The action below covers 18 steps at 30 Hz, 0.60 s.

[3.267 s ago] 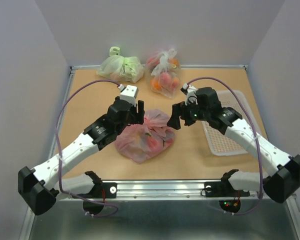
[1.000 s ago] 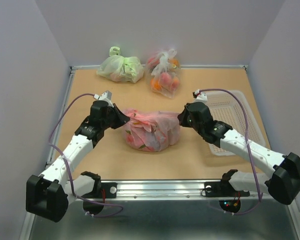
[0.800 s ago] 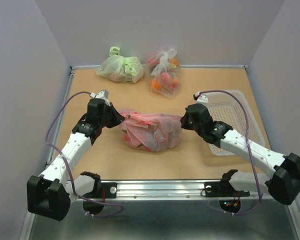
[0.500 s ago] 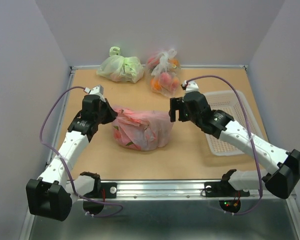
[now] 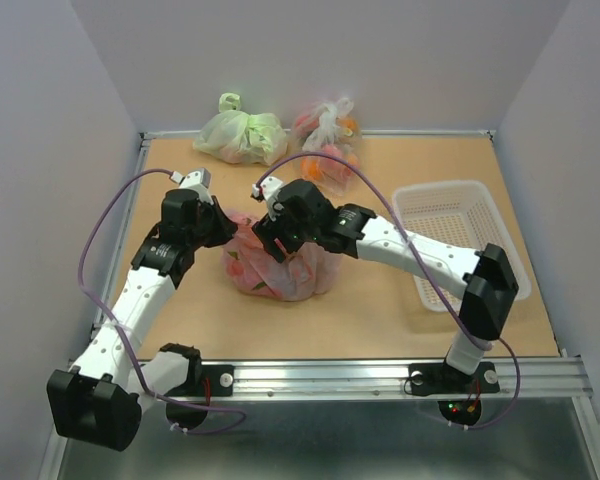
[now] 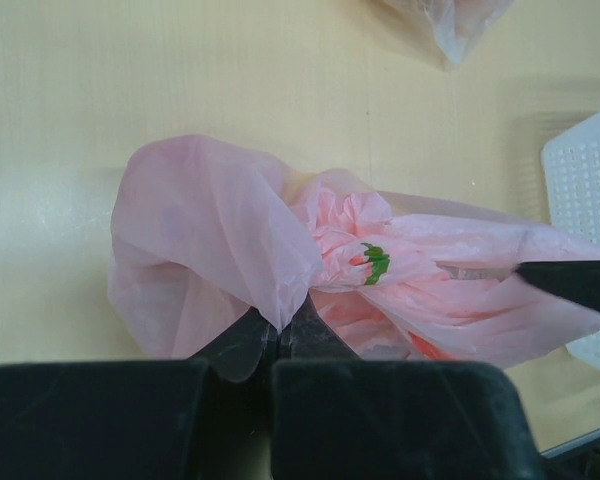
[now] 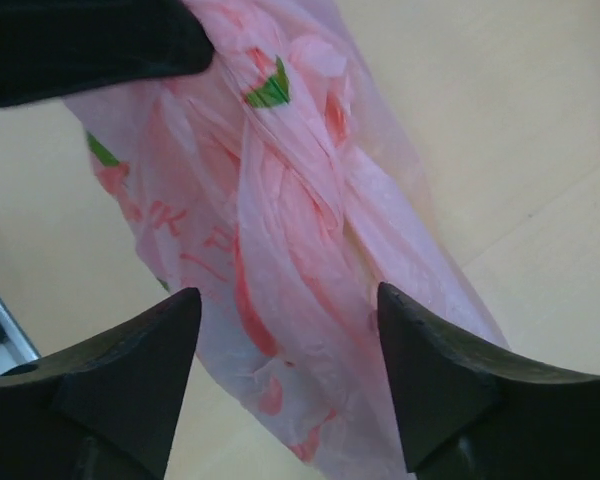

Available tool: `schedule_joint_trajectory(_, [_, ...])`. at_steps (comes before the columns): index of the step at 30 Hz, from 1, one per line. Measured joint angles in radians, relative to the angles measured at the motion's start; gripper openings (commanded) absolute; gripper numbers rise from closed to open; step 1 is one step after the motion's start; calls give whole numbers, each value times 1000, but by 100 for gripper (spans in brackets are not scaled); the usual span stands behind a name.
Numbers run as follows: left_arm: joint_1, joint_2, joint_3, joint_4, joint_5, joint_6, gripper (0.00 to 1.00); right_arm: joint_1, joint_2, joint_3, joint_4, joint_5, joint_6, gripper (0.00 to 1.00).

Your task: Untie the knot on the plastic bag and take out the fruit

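Right gripper (image 5: 277,243) has swung left across the tan worktop (image 5: 380,310) to sit over the thin translucent pink plastic bag (image 5: 292,272), jaws now spread wide. Left gripper (image 6: 275,335) is clamped tight on a fold at the bag's left side. Bag sits mid-worktop, left of centre. Twisted pink knot (image 6: 348,240) is bunched just beyond the left fingertips. Right jaws straddle the twisted plastic, gripping nothing. White perforated plastic basket (image 5: 450,230) is at the right edge.

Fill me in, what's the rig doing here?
Both arms are working on the pink plastic bag. The left gripper is shut on a fold of the bag's film at its left side. The right gripper is open, its fingers straddling the twisted plastic by the knot, which still looks tied. Nothing has been taken out yet.
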<state>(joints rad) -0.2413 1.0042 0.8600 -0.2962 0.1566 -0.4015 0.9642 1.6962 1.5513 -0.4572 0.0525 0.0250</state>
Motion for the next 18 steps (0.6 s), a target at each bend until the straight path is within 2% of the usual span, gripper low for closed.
schedule_joint_trajectory(3, [0,-6,1,-8,-1,1,0,5,71,1,-11,10,-34,38])
schedule_joint_trajectory(4, [0,-8,1,-12,-8,1,0,5,87,1,-16,29,-40,15])
schedule_joint_trajectory(6, [0,-10,1,-17,-26,0,0,5,92,0,-21,71,-49,1])
schedule_joint_trajectory(9, [2,-10,1,-19,-69,-14,0,5,49,-22,-3,135,-53,1])
schedule_joint_trajectory(12, [20,-5,1,-8,-53,-50,0,12,-50,-88,40,183,-39,1])
schedule_joint_trajectory(18, [132,80,13,94,135,-216,0,18,-283,-251,148,270,54,1])
